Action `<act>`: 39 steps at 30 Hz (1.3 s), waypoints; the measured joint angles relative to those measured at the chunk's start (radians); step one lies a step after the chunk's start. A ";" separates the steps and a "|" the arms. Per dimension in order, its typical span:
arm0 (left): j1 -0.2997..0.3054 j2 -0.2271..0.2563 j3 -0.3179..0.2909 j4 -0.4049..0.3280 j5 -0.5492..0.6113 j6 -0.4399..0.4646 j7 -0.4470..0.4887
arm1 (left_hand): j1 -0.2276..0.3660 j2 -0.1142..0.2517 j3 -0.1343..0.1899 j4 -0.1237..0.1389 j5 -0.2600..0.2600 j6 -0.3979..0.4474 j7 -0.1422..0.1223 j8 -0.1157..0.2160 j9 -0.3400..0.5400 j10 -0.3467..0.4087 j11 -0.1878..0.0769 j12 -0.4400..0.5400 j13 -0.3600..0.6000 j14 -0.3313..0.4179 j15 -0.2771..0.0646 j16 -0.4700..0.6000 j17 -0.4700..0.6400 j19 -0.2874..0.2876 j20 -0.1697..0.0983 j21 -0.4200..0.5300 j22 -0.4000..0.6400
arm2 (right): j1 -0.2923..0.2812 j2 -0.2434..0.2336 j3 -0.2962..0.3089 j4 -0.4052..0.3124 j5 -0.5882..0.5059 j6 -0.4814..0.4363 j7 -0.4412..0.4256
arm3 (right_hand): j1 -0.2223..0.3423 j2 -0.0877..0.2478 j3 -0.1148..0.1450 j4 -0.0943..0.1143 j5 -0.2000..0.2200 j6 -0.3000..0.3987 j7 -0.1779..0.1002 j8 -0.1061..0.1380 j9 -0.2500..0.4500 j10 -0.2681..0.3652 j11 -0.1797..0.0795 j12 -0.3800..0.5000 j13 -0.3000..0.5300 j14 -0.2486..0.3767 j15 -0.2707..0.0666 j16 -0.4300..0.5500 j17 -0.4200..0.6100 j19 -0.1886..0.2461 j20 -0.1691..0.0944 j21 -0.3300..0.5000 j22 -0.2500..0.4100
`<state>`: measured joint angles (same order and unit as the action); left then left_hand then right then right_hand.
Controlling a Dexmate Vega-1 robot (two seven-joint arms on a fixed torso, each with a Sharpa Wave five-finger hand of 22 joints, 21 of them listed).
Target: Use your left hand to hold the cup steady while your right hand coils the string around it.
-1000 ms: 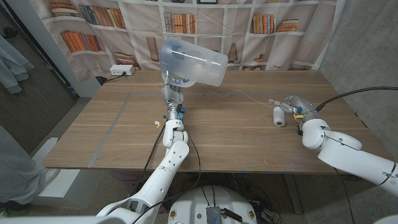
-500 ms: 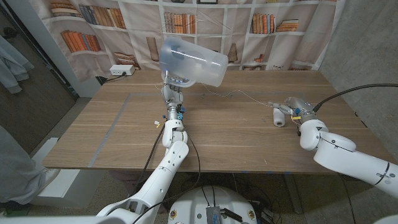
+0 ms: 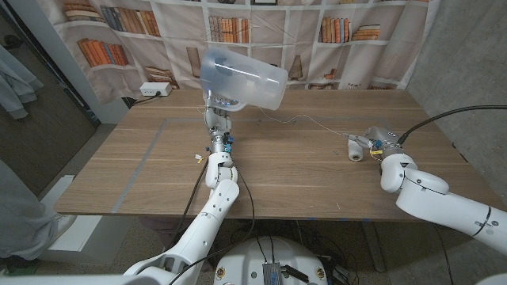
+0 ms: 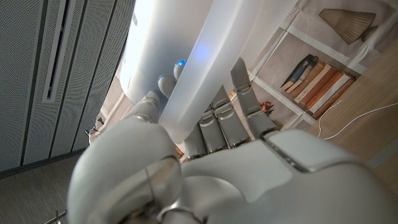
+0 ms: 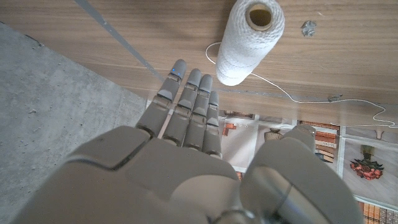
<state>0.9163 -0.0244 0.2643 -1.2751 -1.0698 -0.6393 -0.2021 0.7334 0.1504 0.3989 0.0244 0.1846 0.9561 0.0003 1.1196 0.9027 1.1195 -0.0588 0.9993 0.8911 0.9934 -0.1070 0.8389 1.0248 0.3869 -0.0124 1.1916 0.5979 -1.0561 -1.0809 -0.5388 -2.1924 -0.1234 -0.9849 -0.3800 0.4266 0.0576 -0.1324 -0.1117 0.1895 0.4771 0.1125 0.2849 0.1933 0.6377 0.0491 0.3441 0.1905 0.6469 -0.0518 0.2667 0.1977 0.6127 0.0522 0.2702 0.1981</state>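
A large translucent plastic cup point(image 3: 242, 77) hangs tilted above the back of the wooden table point(image 3: 301, 178). My left hand point(image 3: 219, 119) grips it from below; in the left wrist view the fingers point(image 4: 219, 117) clamp the cup's handle. A white spool of string point(image 3: 356, 148) lies on its side at the right of the table. A thin string point(image 3: 313, 122) runs from the cup across to it. Just right of the spool, my right hand point(image 3: 373, 142) holds nothing. The right wrist view shows straight fingers point(image 5: 188, 106) stopping short of the spool point(image 5: 249, 40), the thumb apart.
A white power strip point(image 3: 154, 89) lies at the table's back left corner. A small scrap point(image 3: 198, 156) sits beside my left forearm. A grey tape line point(image 3: 142, 170) crosses the left half. A bookshelf-print curtain point(image 3: 348, 32) hangs behind. A person's leg point(image 3: 20, 222) shows at the left edge.
My right arm has shifted slightly to the left, bringing the hand closer to the spool. The cup and the left hand have shifted slightly to the left; the spool has stayed put.
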 measured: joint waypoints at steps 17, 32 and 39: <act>0.010 0.008 -0.031 -0.014 0.011 -0.053 0.033 | -0.008 -0.008 0.007 -0.007 0.000 0.003 0.000 -0.001 0.003 0.003 -0.004 0.000 0.016 0.005 -0.005 -0.004 0.005 0.000 0.000 0.024 0.000 | 0.058 -0.010 -0.069 0.004 -0.038 -0.064 0.055 | -0.012 -0.004 -0.007 0.007 0.000 0.002 0.009 -0.004 -0.003 0.000 0.001 -0.005 -0.005 -0.013 0.013 -0.005 0.000 -0.008 0.011 0.000 0.000; 0.012 0.013 -0.040 -0.015 0.003 -0.066 0.033 | -0.011 -0.011 0.014 -0.014 0.000 0.003 0.000 -0.011 0.012 0.003 -0.004 0.006 0.019 0.005 -0.005 -0.006 0.008 -0.004 -0.004 0.044 0.000 | 0.136 -0.007 -0.166 0.015 -0.079 -0.124 0.097 | -0.035 -0.013 -0.017 0.017 0.000 0.013 0.017 -0.008 -0.003 0.006 0.006 -0.005 -0.004 -0.009 0.020 -0.010 0.000 -0.013 0.016 -0.001 0.000; 0.010 0.015 -0.044 -0.009 -0.004 -0.065 0.025 | -0.011 -0.011 0.017 -0.017 0.000 0.004 0.000 -0.011 0.012 0.003 -0.004 0.007 0.020 0.005 -0.005 -0.006 0.007 -0.004 -0.003 0.052 -0.006 | 0.160 -0.005 -0.196 0.018 -0.103 -0.180 0.131 | -0.054 -0.017 -0.023 0.023 0.000 0.025 0.011 -0.008 -0.003 0.009 0.010 -0.012 -0.004 -0.018 0.029 -0.016 0.005 -0.019 0.021 -0.005 0.000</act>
<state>0.9267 -0.0095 0.2207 -1.2842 -1.0735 -0.7040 -0.1774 0.7228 0.1399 0.4155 0.0079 0.1847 0.9596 0.0003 1.1086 0.9148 1.1226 -0.0625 1.0064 0.9108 0.9986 -0.1124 0.8325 1.0322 0.3832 -0.0157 1.2435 0.5923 -0.8965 -1.0859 -0.7350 -2.1742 -0.2259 -1.1648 -0.2488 0.3728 0.0404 -0.1559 -0.0882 0.1895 0.5022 0.1234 0.2768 0.1907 0.6471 0.0587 0.3322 0.1860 0.6285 -0.0226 0.2504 0.2026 0.5940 0.0736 0.2656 0.1978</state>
